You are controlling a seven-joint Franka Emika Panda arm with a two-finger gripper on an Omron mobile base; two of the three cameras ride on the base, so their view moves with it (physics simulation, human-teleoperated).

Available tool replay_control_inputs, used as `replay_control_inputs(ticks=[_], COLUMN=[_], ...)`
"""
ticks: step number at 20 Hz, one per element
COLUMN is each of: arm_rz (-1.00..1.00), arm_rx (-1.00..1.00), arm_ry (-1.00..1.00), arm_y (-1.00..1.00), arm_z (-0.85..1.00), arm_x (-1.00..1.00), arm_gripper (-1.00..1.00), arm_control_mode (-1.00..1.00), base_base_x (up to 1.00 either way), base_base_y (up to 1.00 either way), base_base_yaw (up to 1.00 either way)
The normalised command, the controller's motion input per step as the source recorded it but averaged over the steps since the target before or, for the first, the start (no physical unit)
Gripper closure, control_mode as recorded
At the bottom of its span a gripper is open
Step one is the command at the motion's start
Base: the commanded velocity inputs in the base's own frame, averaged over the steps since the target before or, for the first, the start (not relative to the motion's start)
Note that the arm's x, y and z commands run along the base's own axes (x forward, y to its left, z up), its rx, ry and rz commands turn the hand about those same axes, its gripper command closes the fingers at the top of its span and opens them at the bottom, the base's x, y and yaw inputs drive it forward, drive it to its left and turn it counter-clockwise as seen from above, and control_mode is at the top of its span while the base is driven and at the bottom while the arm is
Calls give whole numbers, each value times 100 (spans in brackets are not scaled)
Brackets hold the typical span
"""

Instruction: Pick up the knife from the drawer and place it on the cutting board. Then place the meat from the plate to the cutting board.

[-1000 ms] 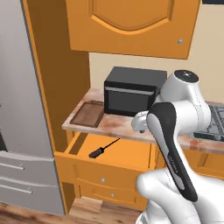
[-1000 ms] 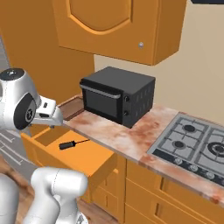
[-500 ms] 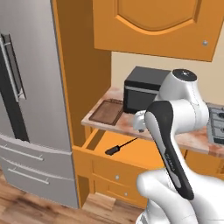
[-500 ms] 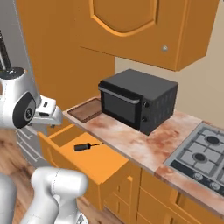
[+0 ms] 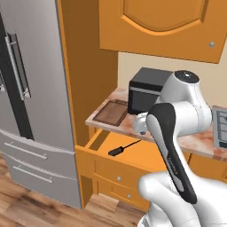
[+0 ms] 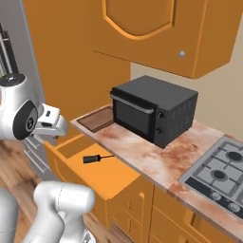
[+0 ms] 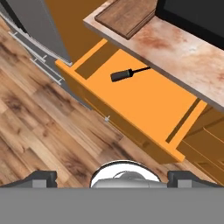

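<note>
The white arm rises from the lower right of the left base view, bends at a dark elbow joint and ends in a round white wrist housing high in the picture. In the right base view the same housing stands at the left edge, and the hand reaches out from it to the right. The gripper [image 6: 53, 124] is seen there as a pale block, held in the air and pointing downward. In the hand view its two dark fingertips [image 7: 41, 178] stand far apart, so the jaws are wide open and nothing is between them.
</note>
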Motion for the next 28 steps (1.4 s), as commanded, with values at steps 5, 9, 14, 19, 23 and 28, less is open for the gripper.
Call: replay_control_inputs(ticks=[5, 9, 14, 19, 23, 28], arm_rz=[0, 0, 0, 0, 11, 14], arm_rx=[0, 0, 0, 0, 3, 0], arm_ry=[0, 0, 0, 0, 10, 8], arm_y=[0, 0, 0, 0, -4, 1], arm_z=[0, 0, 0, 0, -56, -85], arm_x=[0, 0, 0, 0, 28, 43], arm_gripper=[-100, -100, -100, -100, -100, -100], arm_control_mode=[100, 100, 100, 100, -100, -100], base_base_x=[-27, -11, -8, 0, 6, 0], base_base_y=[-31, -15, 0, 0, 0, 0], base_base_yaw=[4, 6, 8, 9, 2, 0])
